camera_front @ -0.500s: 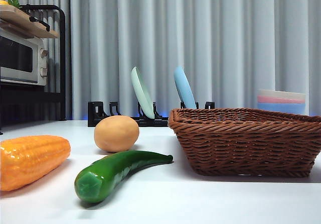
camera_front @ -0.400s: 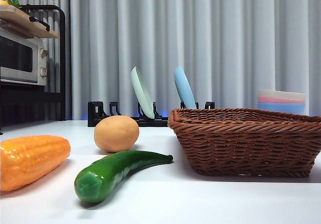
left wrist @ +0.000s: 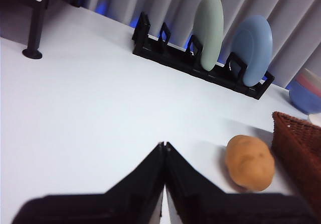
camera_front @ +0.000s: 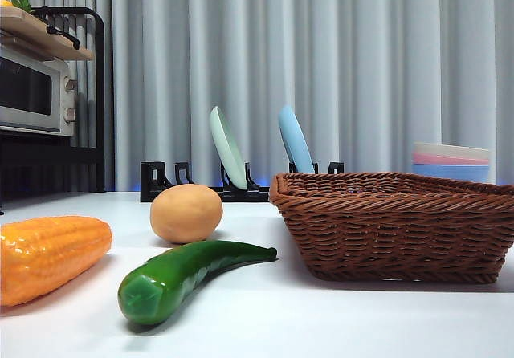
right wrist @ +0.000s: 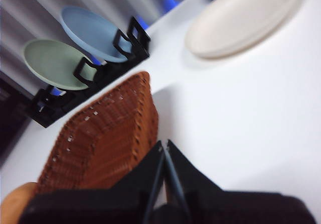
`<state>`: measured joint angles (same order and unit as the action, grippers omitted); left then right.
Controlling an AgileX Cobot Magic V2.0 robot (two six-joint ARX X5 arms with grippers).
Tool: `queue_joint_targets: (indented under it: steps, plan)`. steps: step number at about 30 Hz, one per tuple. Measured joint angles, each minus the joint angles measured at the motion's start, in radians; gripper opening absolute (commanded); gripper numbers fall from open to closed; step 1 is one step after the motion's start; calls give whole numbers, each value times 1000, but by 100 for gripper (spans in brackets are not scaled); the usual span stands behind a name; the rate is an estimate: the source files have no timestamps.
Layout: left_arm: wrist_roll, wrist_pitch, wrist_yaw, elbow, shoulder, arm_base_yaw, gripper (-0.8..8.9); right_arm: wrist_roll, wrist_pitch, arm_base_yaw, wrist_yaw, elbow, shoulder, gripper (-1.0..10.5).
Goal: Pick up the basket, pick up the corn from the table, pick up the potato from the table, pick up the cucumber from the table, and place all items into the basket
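Note:
The corn [camera_front: 48,255] lies at the near left of the white table [camera_front: 321,326]. The potato [camera_front: 186,213] sits behind it, and the cucumber [camera_front: 189,274] lies in front of the potato, its thin tip toward the basket [camera_front: 393,229] on the right. No arm shows in the front view. My left gripper [left wrist: 164,144] is shut and empty, hanging over bare table with the potato [left wrist: 250,162] and a basket [left wrist: 298,148] corner beyond it. My right gripper [right wrist: 164,143] is shut and empty beside the basket [right wrist: 105,143] rim.
A black plate rack [camera_front: 161,183] at the back holds a green plate [camera_front: 227,145] and a blue plate [camera_front: 295,140]. Stacked bowls [camera_front: 450,161] stand back right, with a cream plate [right wrist: 241,18] nearby. A microwave [camera_front: 36,89] on a shelf is at the far left.

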<state>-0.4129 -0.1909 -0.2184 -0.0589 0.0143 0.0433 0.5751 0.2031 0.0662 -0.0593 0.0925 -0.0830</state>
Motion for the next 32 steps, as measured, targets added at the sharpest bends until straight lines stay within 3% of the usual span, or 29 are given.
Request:
queue_joint_targets:
  steps: [9,15,18,26,27,30,32]
  plan:
    - [11,-48,-19,-238,204,0,-7,-128,33,0,-108,280,-338,-16]
    - [113,-84,-169,-428,450,0,-7,-224,66,0,-215,497,-618,-16]
    - [165,-142,-244,-534,576,0,-7,-277,124,0,-230,603,-739,-16]
    - [280,-333,-354,-759,857,0,3,-443,341,0,-327,809,-977,-9]
    - [288,-349,-359,-779,883,0,24,-458,352,0,-331,820,-997,19]
    - [298,-363,-361,-816,933,-5,282,-481,355,0,-332,830,-1038,164]
    - [301,-363,-361,-829,952,-12,379,-487,357,0,-331,831,-1057,263]
